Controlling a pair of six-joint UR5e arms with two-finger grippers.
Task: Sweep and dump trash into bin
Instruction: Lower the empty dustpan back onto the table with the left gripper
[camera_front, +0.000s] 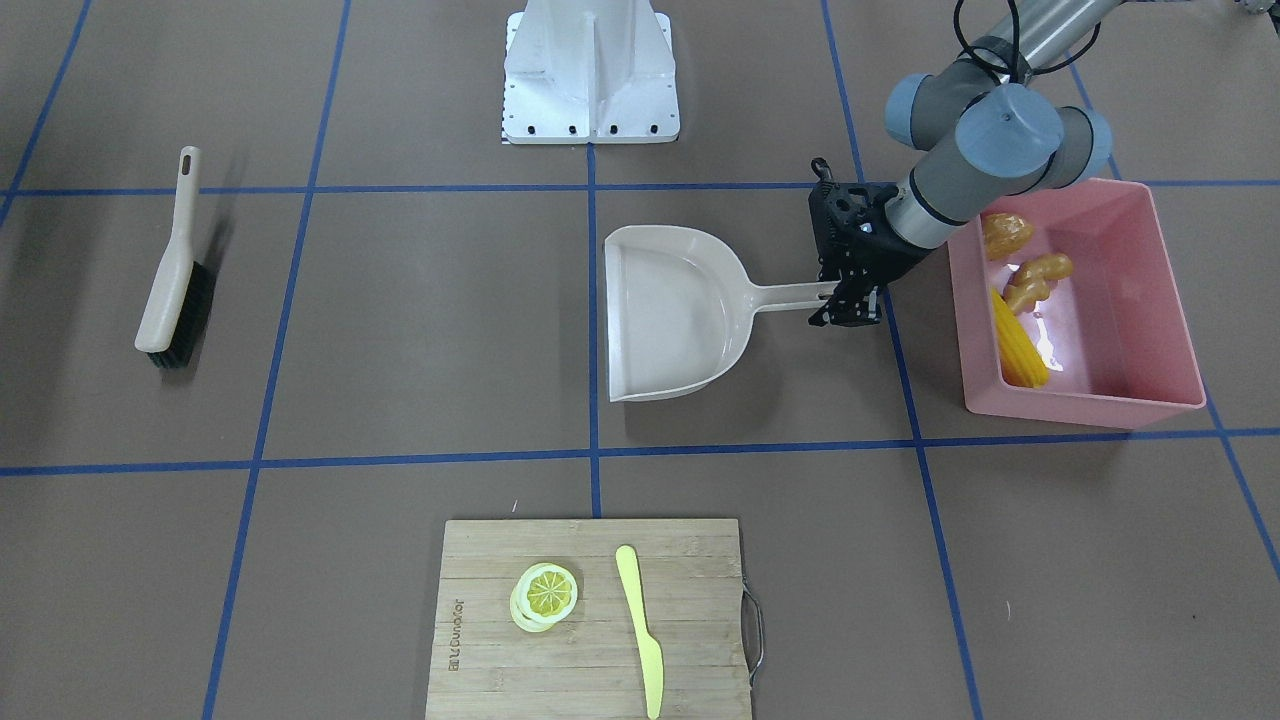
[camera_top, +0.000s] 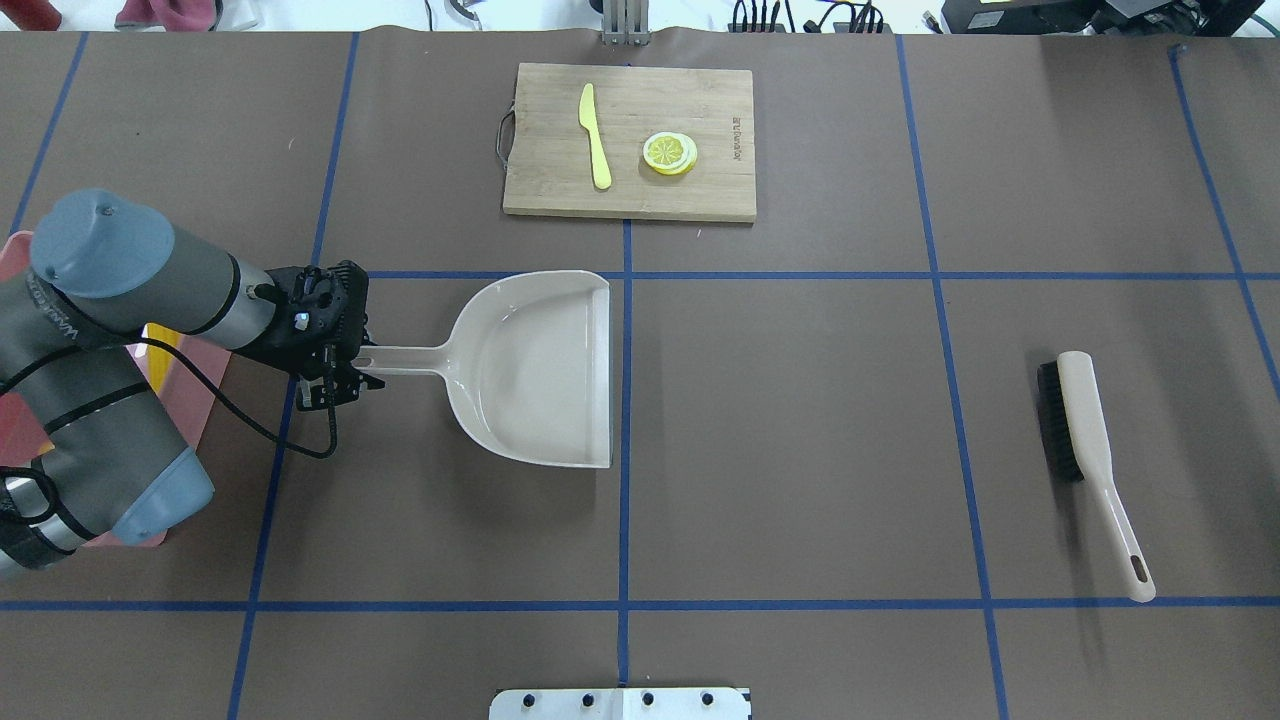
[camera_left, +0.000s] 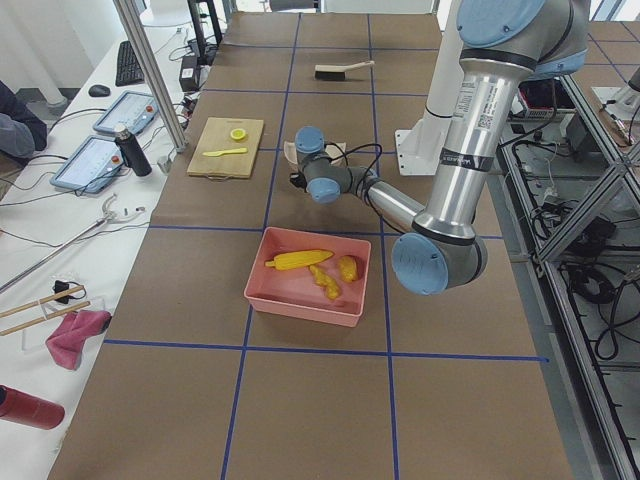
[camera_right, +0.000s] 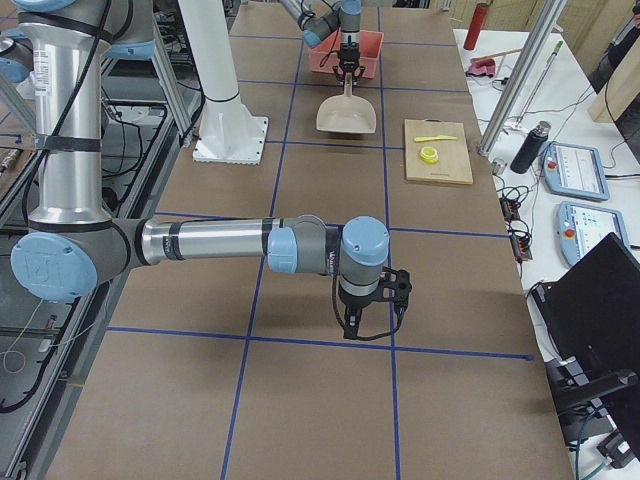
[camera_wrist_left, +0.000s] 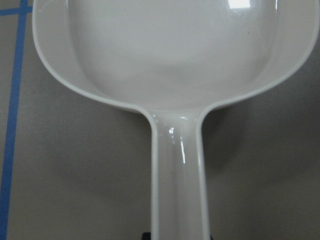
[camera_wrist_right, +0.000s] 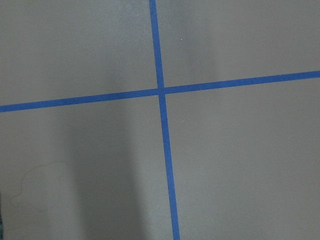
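The overhead camera looks forward from behind the robot, the front one faces back; both share the dustpan (camera_top: 530, 370) and cutting board (camera_top: 560, 190). Side cameras view lengthwise from each end; wrist cameras sit close, looking down.

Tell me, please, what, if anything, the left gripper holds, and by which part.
The left gripper straddles the handle end of the beige plastic dustpan lying flat on the table; it is gripping the handle.
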